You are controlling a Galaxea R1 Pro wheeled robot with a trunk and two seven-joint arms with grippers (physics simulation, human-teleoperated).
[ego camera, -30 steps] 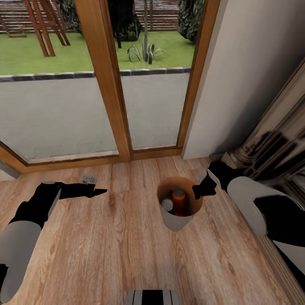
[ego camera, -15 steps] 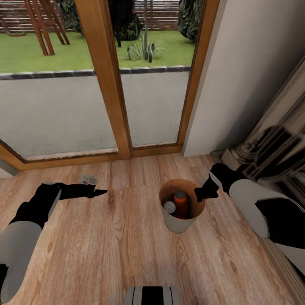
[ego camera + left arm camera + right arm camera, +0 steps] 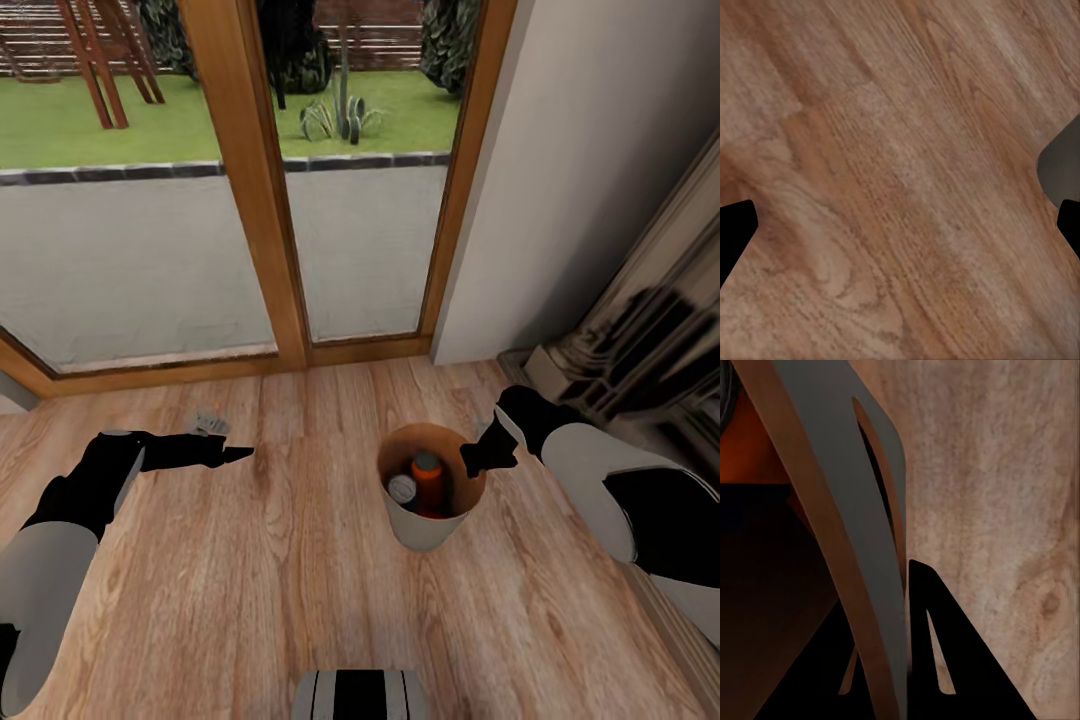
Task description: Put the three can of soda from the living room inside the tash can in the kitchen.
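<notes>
Soda can [image 3: 429,484] upright in trash can [image 3: 425,530], another can [image 3: 402,489] beside it

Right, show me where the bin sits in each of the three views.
Head view: the bin stands on the wood floor right of centre, two cans inside, the right gripper at its rim.
Left wrist view: not in it; just the floor.
Right wrist view: its rim and grey wall cross the picture, brown inside on one side.
Shared landmark: the wood floor.
</notes>
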